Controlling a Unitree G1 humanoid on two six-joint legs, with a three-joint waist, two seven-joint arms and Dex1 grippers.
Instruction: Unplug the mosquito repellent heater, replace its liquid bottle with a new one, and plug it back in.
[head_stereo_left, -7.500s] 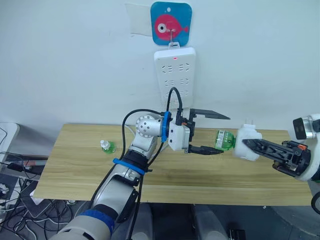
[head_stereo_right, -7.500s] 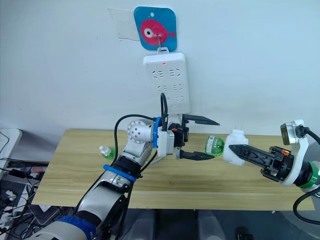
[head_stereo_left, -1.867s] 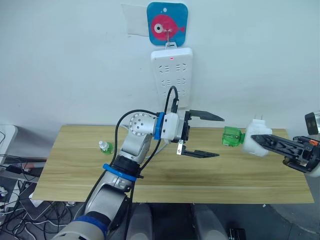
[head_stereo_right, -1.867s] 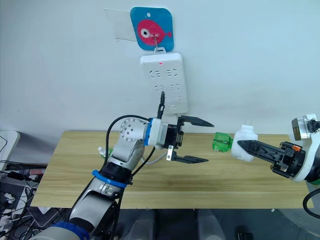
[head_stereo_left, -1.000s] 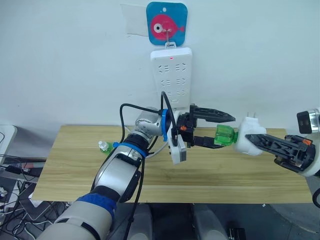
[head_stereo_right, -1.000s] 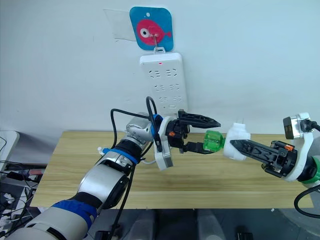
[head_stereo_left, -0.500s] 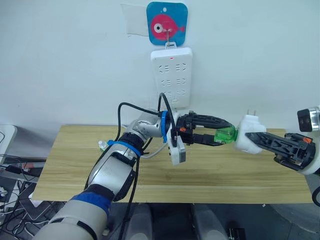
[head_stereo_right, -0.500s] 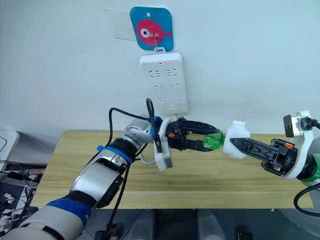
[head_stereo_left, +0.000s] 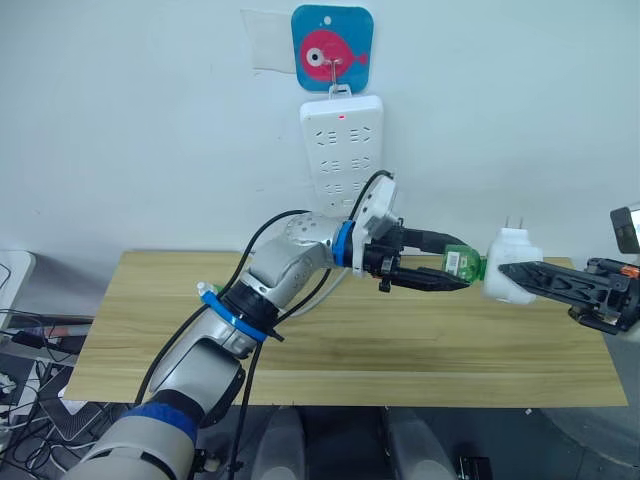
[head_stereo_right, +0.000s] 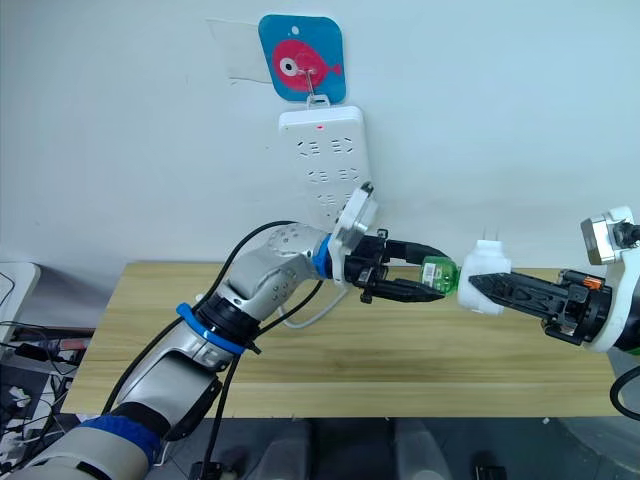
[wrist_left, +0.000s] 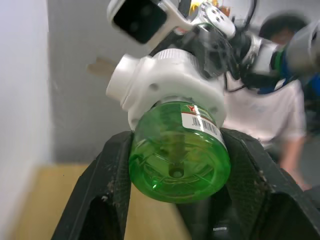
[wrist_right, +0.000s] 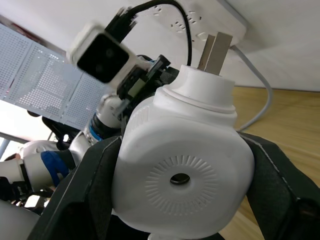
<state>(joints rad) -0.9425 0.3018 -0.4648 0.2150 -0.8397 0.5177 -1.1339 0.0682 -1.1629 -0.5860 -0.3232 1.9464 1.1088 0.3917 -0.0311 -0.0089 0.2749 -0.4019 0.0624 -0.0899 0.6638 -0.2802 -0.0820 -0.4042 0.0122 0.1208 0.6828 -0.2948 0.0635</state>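
My right gripper (head_stereo_left: 522, 279) is shut on the mosquito repellent heater (head_stereo_left: 508, 270), a white rounded cube held above the table's right side, its two prongs (wrist_right: 212, 50) pointing up. A green liquid bottle (head_stereo_left: 461, 263) sticks out of the heater toward my left arm. My left gripper (head_stereo_left: 452, 274) is shut on that bottle, one black finger (wrist_left: 107, 175) on each side of it. In the left wrist view the bottle (wrist_left: 177, 155) meets the heater (wrist_left: 170, 82) with no gap. A second small green bottle (head_stereo_left: 204, 290) peeks out behind my left arm at the table's back left.
A long white power strip (head_stereo_left: 345, 150) with a red light hangs on the wall under a blue fish hook plate (head_stereo_left: 332, 47), its cable dropping behind my left arm. The wooden table (head_stereo_left: 150, 340) runs below both arms. A person in a white shirt (wrist_left: 270, 110) stands beyond the heater.
My left wrist has rolled and its gripper has shut on the green bottle. The heater and bottle sit slightly further right.
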